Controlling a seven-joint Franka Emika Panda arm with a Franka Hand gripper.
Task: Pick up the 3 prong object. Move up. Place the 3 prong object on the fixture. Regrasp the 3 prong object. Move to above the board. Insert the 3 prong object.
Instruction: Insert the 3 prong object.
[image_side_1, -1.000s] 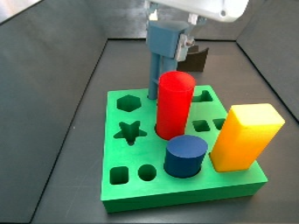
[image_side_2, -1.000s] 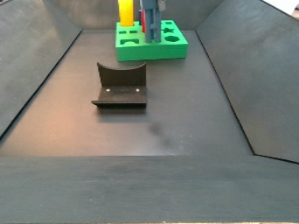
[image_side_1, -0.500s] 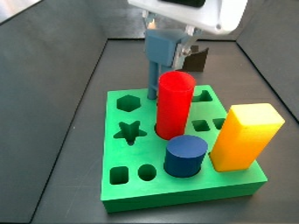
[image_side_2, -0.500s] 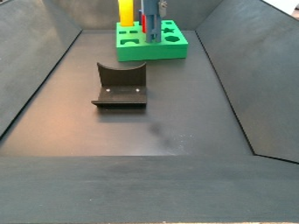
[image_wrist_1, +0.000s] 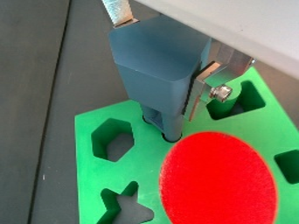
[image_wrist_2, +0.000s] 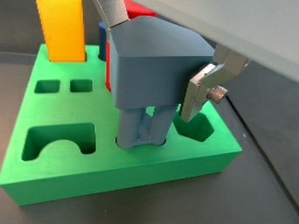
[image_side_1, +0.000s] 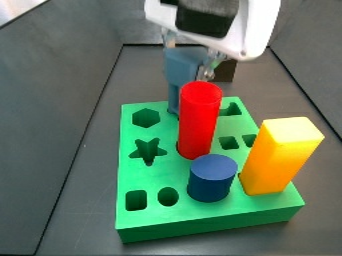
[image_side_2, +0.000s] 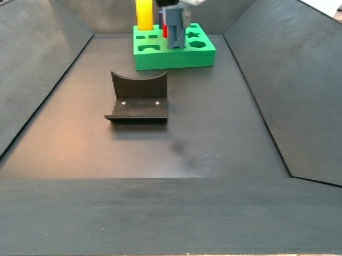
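Jaws: the gripper (image_wrist_2: 176, 96), called the jaws from here on, hangs low over the far part of the board. One flat silver finger (image_wrist_2: 208, 88) shows beside the piece pressed against it; the opposite finger is partly hidden behind it, and the jaws pinch the piece.
Task piece: the dull grey-blue angular 3 prong object (image_wrist_2: 149, 74) stands upright, its prongs down in a hole of the bright-green thick square board (image_wrist_2: 105, 171). It looks partly inserted, not fully seated.
Near neighbour: the tall red cylinder peg (image_wrist_1: 222, 184) stands just beside the piece.
Risk, jamming: if the prongs are not lined up with their hole, pushing down could wedge the piece or tilt it.
Risk, collision: a sideways drift could knock the red peg, since there is little room between them.
Risk, lifting out: if the jaws rise while gripping or rubbing the piece, it could come back out.
Further pegs: a yellow square block (image_side_1: 279, 154) and a dark-blue short cylinder (image_side_1: 211, 179) stand well apart from the piece.
Fixture: the small black-brown block with a curved notch (image_side_2: 136, 97) sits empty, well apart from the board.
Counter: dark grey, matt and bare (image_side_2: 187, 150).
Room: sloping dark walls (image_side_2: 274, 70) close it in like a trough.
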